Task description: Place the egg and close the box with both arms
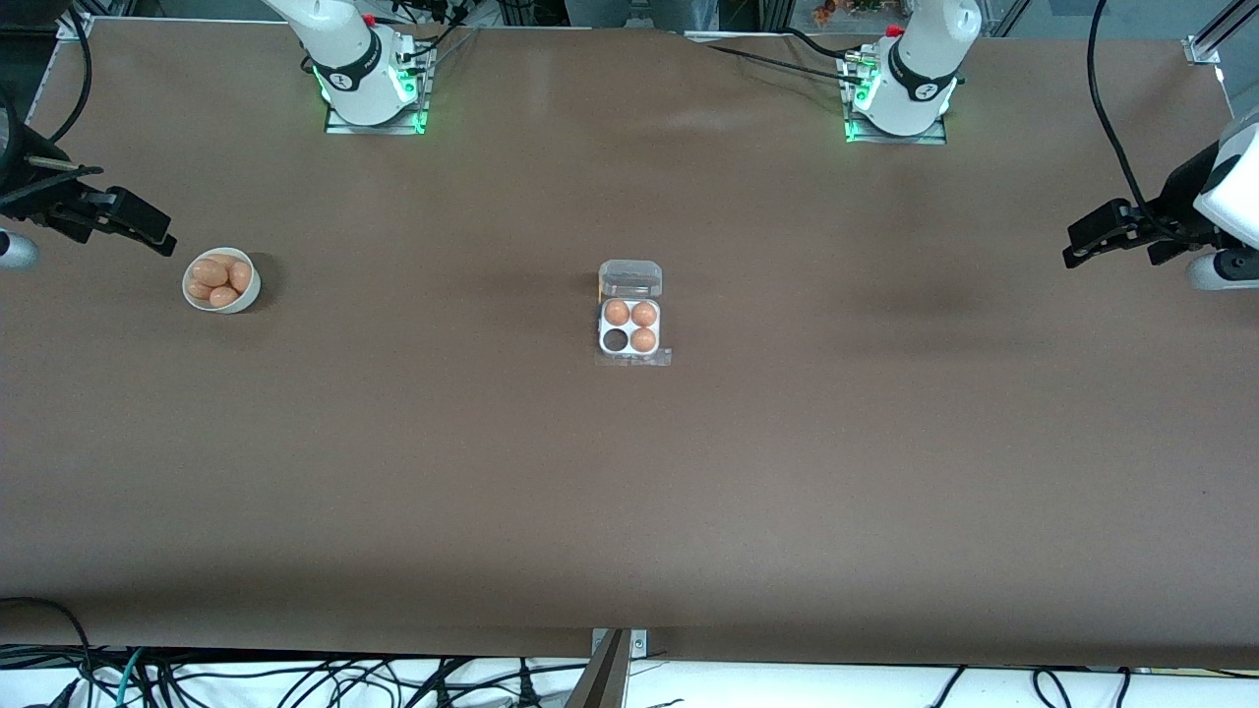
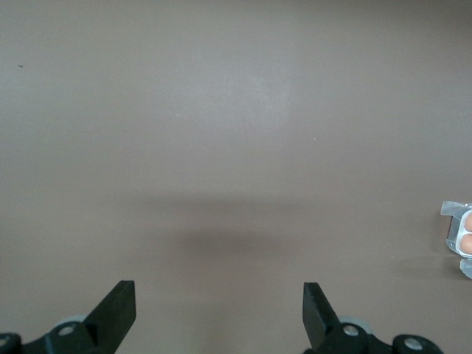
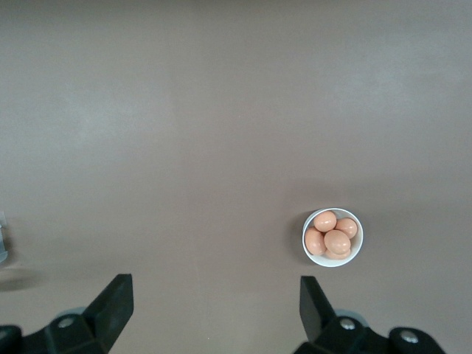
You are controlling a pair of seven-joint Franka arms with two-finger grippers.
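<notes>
The box [image 1: 630, 327] sits at the table's middle, its clear lid [image 1: 630, 278] open and standing up. Three of its cells hold brown eggs [image 1: 630, 314]; one cell [image 1: 615, 340] is empty. Its edge shows in the left wrist view [image 2: 462, 236]. A white bowl [image 1: 239, 298] of several brown eggs [image 1: 218, 279] stands toward the right arm's end; it also shows in the right wrist view [image 3: 332, 237]. My right gripper [image 1: 169, 242] hangs open and empty beside the bowl, above the table. My left gripper [image 1: 1072, 256] hangs open and empty over the left arm's end.
Both arm bases [image 1: 374, 88] [image 1: 900, 93] stand at the table's edge farthest from the front camera. The brown tabletop [image 1: 629, 492] is bare around the box. Cables [image 1: 295, 678] hang past the table's near edge.
</notes>
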